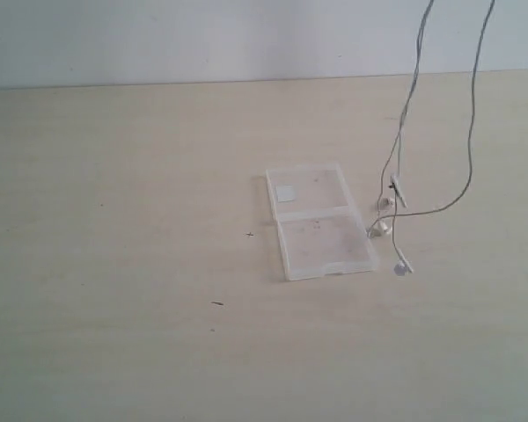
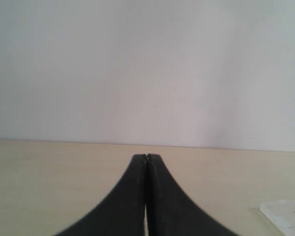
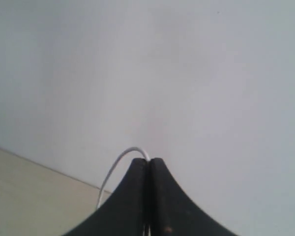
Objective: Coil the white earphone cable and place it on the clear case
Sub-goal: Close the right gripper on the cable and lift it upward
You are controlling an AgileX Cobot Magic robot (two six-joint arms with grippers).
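The clear case (image 1: 319, 221) lies open and flat mid-table, a whitish patch in its far half. The white earphone cable (image 1: 471, 132) hangs in two strands from above the top edge of the exterior view, to the right of the case. Its earbuds (image 1: 401, 266) and inline piece (image 1: 397, 191) rest on or dangle just over the table beside the case's right edge. My right gripper (image 3: 149, 160) is shut on the cable, a white loop (image 3: 119, 164) arching out of its tips. My left gripper (image 2: 146, 156) is shut with nothing in it, well above the table. Neither gripper shows in the exterior view.
A pale wooden table (image 1: 114, 264) runs back to a white wall (image 1: 202, 35). A corner of the clear case (image 2: 285, 216) shows in the left wrist view. Small dark specks (image 1: 217, 303) mark the tabletop left of the case.
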